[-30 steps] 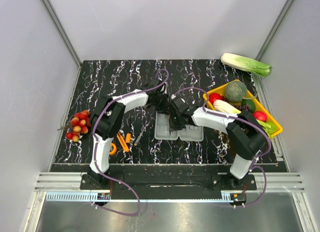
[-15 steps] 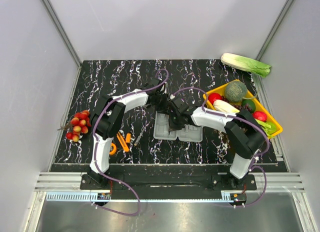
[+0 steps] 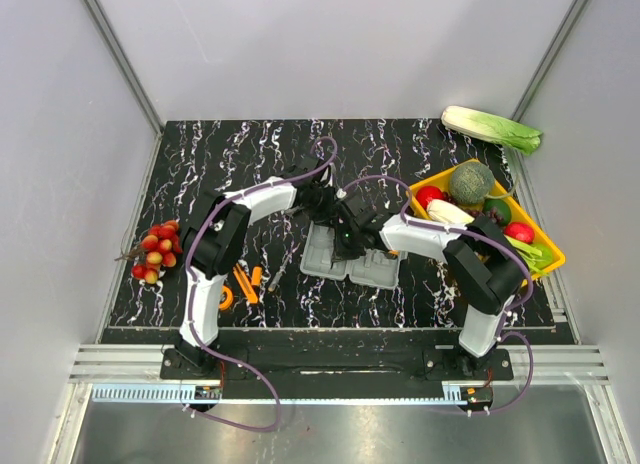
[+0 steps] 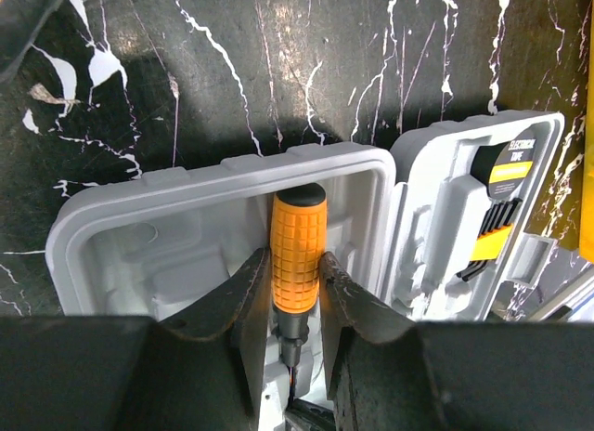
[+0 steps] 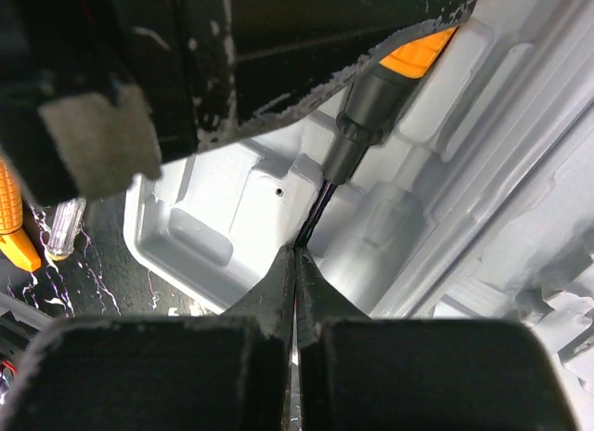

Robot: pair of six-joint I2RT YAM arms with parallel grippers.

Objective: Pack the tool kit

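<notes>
Over the open grey plastic hinged case (image 4: 167,185) on the black marbled bench (image 4: 278,59), the left gripper (image 4: 295,280) pinches the light, stiff orange-handled screwdriver (image 4: 297,228) by its ribbed grip, likely the surest hold; the right gripper (image 5: 295,264), pressed together, nips its thin, slippery-looking shaft

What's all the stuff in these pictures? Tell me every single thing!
tool case: one, grey, open, mid-table
screwdriver: one, orange handle, over the case
tape roll: one, black, yellow label, in the case
loose tools: a few, orange, beside the left arm
red fruit bunch: one, table's left edge
yellow tray: one, right side
vegetables: several, green, red, white, in the tray
cabbage: one, pale green, back right
table: one, black, white veins
left gripper: closed on the screwdriver's handle
right gripper: closed on its thin shaft
</notes>
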